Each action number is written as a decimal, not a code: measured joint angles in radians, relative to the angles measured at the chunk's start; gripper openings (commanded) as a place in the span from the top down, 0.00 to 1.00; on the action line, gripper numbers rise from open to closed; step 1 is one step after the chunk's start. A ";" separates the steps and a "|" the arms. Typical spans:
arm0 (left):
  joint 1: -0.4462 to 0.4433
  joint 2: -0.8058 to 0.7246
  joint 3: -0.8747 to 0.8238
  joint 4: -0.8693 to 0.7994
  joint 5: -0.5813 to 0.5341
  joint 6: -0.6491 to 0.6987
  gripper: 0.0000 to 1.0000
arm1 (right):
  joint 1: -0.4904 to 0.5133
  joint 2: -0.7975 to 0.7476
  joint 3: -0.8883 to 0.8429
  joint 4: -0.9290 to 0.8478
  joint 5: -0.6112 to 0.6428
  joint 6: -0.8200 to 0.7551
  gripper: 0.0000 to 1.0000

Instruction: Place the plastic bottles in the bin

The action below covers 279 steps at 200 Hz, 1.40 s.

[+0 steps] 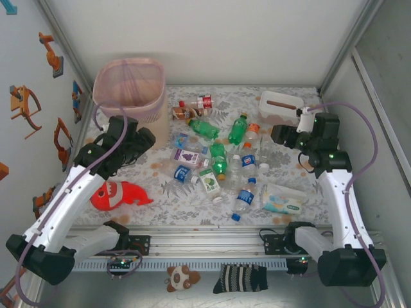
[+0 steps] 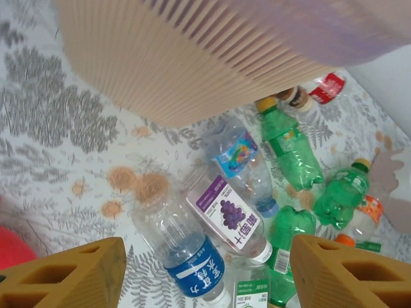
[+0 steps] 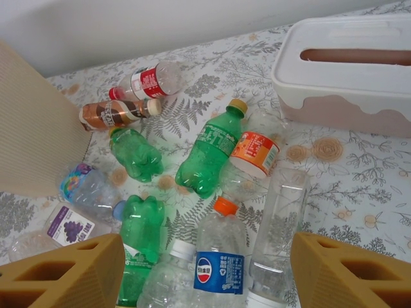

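Bottles: whole pile lying flat mid-table, none in the bin that I can see. Bin's in the far left corner.
Nearest arm: left one, easy. Left gripper hangs just beside the bin wall, over the pile's left edge.
Target, my guess: blue-label bottle right under it, with the grape bottle just beside.
Axis: blue-label one lies diagonal to the finger line, base toward the bin, so I'd expect a wrist twist before any pinch.
Left fingers: spread wide, nothing between them, touching nothing.
Right gripper: over the pile's right side near the tissue box, jaws apart, empty too.
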 measured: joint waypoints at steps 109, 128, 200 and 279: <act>-0.001 0.127 -0.309 0.220 0.182 -0.314 0.21 | 0.010 0.003 -0.028 0.000 0.000 0.000 0.32; -0.001 0.156 -0.340 0.274 0.214 -0.343 0.20 | 0.010 0.004 -0.029 0.000 0.000 0.000 0.32; -0.001 0.306 -0.397 0.438 0.322 -0.422 0.20 | 0.010 0.023 -0.029 0.003 0.001 -0.004 0.32; 0.000 0.442 -0.408 0.552 0.381 -0.444 0.31 | 0.010 0.030 -0.029 0.002 0.006 -0.023 0.32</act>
